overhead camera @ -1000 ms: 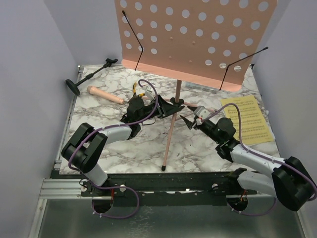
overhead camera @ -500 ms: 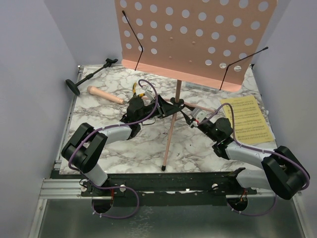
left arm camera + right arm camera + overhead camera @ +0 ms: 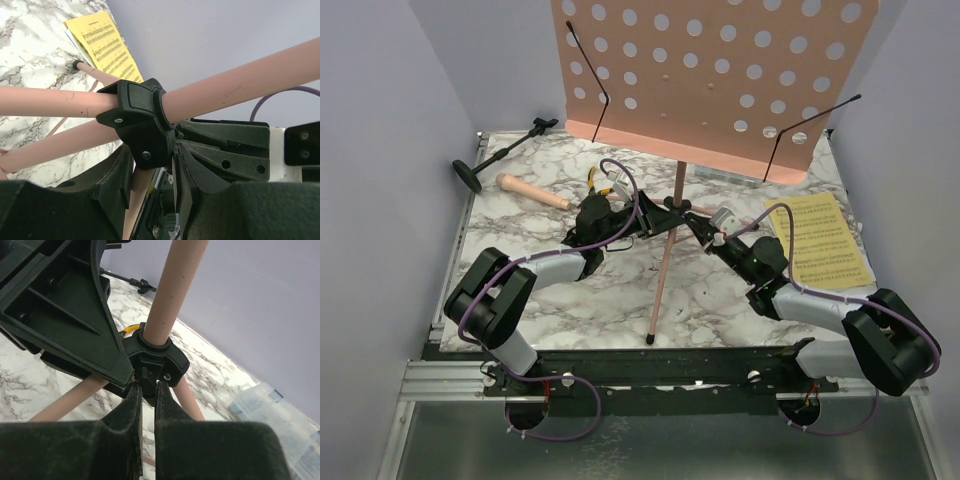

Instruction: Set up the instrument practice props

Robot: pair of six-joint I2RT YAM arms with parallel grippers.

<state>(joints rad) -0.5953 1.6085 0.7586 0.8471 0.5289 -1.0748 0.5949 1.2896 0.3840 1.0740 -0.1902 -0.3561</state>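
The pink perforated music stand (image 3: 710, 70) stands on its tripod, one leg (image 3: 663, 280) reaching toward me. My left gripper (image 3: 655, 212) comes in from the left, shut on the black hub (image 3: 142, 122) where the legs meet the pole. In the left wrist view the jaws (image 3: 152, 155) clamp the hub's lower part. My right gripper (image 3: 692, 222) comes from the right, and its fingers (image 3: 147, 385) pinch a small black tab under the same hub (image 3: 157, 362). Yellow music sheets (image 3: 820, 240) lie flat at the right. The black mic stand (image 3: 500, 150) and pink-beige microphone (image 3: 532, 192) lie at the back left.
Yellow-handled pliers (image 3: 600, 185) lie just behind my left gripper. A clear plastic box (image 3: 270, 410) sits at the right in the right wrist view. Purple walls close in both sides and the back. The stand's wire arms (image 3: 810, 125) run across the front of its desk.
My right gripper has shifted slightly at the stand's hub and closed on its tab. The left gripper and the stand have stayed put.
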